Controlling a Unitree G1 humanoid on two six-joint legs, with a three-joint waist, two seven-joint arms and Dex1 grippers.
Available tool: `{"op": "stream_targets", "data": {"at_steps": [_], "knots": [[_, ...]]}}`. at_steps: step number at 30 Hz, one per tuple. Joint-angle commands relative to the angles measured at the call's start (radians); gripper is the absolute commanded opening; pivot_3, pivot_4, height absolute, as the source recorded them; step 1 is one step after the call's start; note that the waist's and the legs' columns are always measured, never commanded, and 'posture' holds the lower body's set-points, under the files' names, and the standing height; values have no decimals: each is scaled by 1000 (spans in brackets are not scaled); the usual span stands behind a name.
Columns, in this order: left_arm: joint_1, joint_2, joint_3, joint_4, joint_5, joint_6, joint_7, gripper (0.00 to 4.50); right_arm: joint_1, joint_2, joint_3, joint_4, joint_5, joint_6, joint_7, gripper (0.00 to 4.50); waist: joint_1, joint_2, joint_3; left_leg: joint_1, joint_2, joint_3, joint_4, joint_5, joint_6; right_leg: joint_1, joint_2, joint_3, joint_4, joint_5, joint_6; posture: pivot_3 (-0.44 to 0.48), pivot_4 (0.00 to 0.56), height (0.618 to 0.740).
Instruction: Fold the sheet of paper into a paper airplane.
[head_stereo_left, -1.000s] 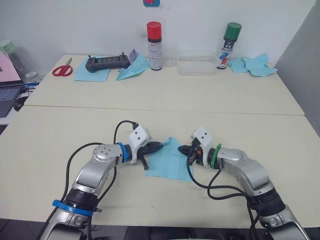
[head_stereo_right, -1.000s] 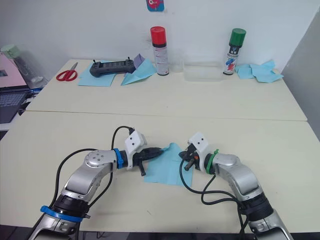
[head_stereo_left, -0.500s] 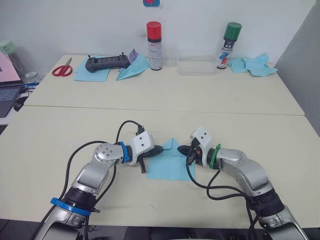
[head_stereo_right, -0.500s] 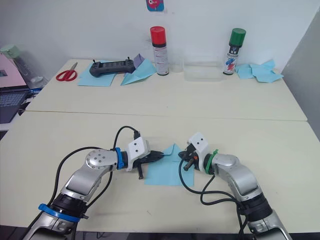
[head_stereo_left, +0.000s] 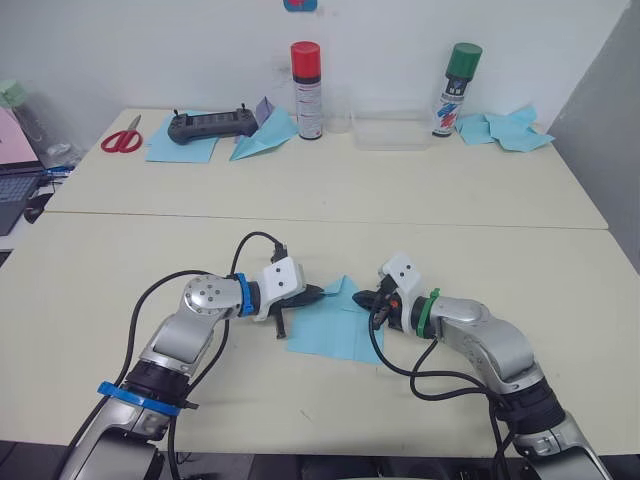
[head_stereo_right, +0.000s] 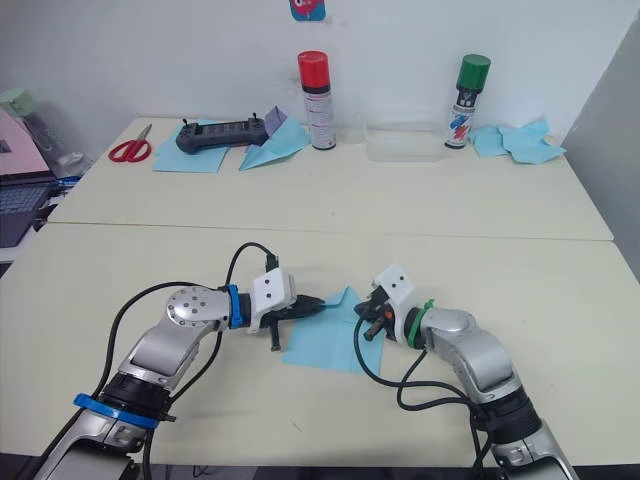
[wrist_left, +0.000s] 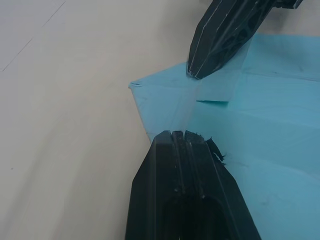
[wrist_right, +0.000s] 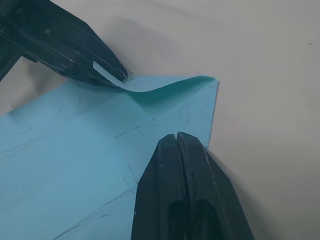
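Light-blue sheet of paper (head_stereo_left: 335, 325) flat on near table (head_stereo_left: 90, 290), between both arms, long axis running toward the robot; far corner flap lifted, pinched by left gripper (head_stereo_left: 316, 295) reaching in from the left; right gripper (head_stereo_left: 366, 299) pressed together on the far right edge; both equally near; fold likely goes inward.

no legible text, spray-can labels unreadable

Your left gripper (head_stereo_left: 318, 294) has turned in place at the sheet of paper (head_stereo_left: 335, 328), flap at the far corner folded further inward, sheet slightly rotated
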Motion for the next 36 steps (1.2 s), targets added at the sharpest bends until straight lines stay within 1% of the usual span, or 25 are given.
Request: {"op": "stream_targets", "data": {"at_steps": [1, 11, 16, 23, 29, 36], "knots": [[2, 20, -4, -18, 15, -66, -28, 17, 3, 5, 12, -9, -2, 9, -3, 0, 0, 0, 0, 0, 0, 0, 0, 0, 0, 0, 0, 0, 0, 0, 0, 0, 150, 740], [29, 42, -26, -45, 55, -135, -59, 17, 22, 14, 16, -14, -5, 9, -17, 0, 0, 0, 0, 0, 0, 0, 0, 0, 0, 0, 0, 0, 0, 0, 0, 0, 150, 740], [35, 49, -32, -43, 86, -154, -38, 17, 36, 25, 24, -22, -8, 8, -29, 0, -1, 0, 0, 0, 0, 1, 0, 0, 0, 0, 0, 0, 0, 0, 0, 0, 150, 740], [-21, 55, -7, 54, 106, -197, -17, 17, 35, 18, 22, -64, 6, 29, -29, 0, -1, 0, 0, 0, 0, 0, 0, 0, 0, 0, 0, 0, 1, 0, 0, 0, 150, 740], [-72, 49, -12, 137, 123, -266, -15, 17, 16, -4, 24, -118, 38, 84, 1, 0, 0, 0, 0, 0, 0, 1, 0, 0, 0, -1, 0, 0, 1, 0, 0, 0, 150, 740], [-76, 52, -33, 170, 144, -361, -34, 17, 18, 0, 31, -104, 30, 83, 2, 0, 0, 0, 0, -1, 0, 1, 0, 0, 0, -1, 0, 0, 1, 0, 0, 0, 150, 740]]}}
